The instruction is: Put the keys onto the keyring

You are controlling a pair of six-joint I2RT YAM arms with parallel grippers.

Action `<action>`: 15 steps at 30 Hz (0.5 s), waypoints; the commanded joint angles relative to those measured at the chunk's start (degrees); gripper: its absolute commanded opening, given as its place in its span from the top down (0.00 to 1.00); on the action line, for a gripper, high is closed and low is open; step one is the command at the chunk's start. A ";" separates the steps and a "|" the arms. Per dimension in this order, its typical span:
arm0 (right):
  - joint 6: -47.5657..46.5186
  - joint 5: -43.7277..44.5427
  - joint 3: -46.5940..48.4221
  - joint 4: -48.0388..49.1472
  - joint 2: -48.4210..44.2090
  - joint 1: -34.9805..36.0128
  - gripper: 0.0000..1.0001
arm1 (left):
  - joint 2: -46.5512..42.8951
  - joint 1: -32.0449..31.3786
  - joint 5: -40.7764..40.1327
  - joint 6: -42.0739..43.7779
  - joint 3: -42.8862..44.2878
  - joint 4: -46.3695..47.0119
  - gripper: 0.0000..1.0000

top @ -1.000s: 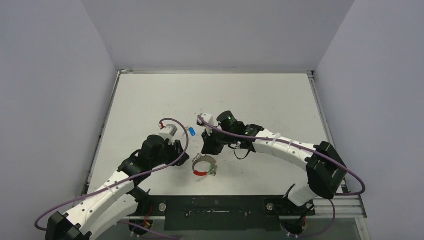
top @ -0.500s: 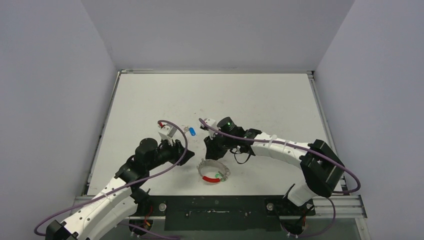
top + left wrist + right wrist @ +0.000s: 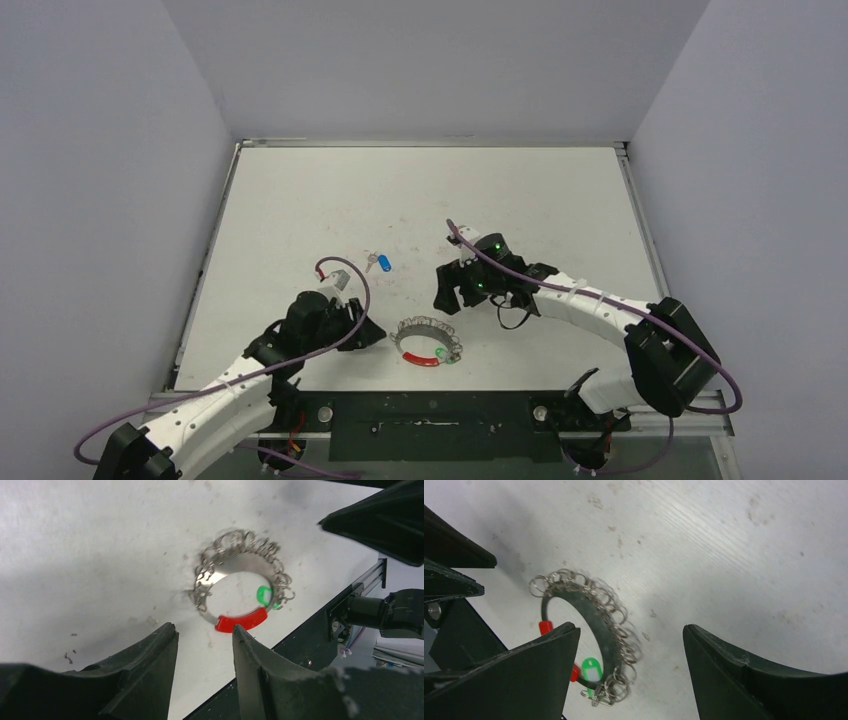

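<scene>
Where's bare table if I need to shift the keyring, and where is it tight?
Bare: the far half of the table beyond the blue key, and the far-right corner beyond the right arm. Tight: near centre, where the keyring lies with the left fingers and right fingers close on either side.

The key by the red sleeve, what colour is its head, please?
Green head, best in left wrist view.
</scene>
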 commanded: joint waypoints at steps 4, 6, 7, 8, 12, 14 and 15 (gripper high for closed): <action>7.40 -5.11 -10.43 1.50 -4.94 -3.55 0.29 | 9.71 -2.14 3.22 -10.04 -5.50 14.67 0.60; 9.95 -6.81 -13.45 3.87 -5.68 -3.48 0.33 | 12.66 -4.21 2.04 -10.44 -5.90 17.53 0.60; 11.14 -7.60 -14.80 5.22 -5.93 -3.38 0.34 | 14.06 -5.24 0.85 -10.33 -5.63 18.22 0.60; 12.13 -8.16 -15.96 6.38 -6.23 -3.22 0.36 | 15.48 -6.39 -0.12 -10.21 -5.24 18.66 0.60; 13.97 -8.79 -18.40 8.39 -7.29 -2.64 0.40 | 20.41 -9.21 -2.67 -8.83 -2.67 17.85 0.61; 13.39 -8.16 -17.80 7.41 -7.86 -2.50 0.40 | 22.37 -9.80 -3.90 -7.82 -1.15 15.53 0.61; 13.01 -7.67 -17.19 6.66 -8.06 -2.37 0.40 | 22.79 -9.92 -4.28 -7.41 -0.58 14.64 0.61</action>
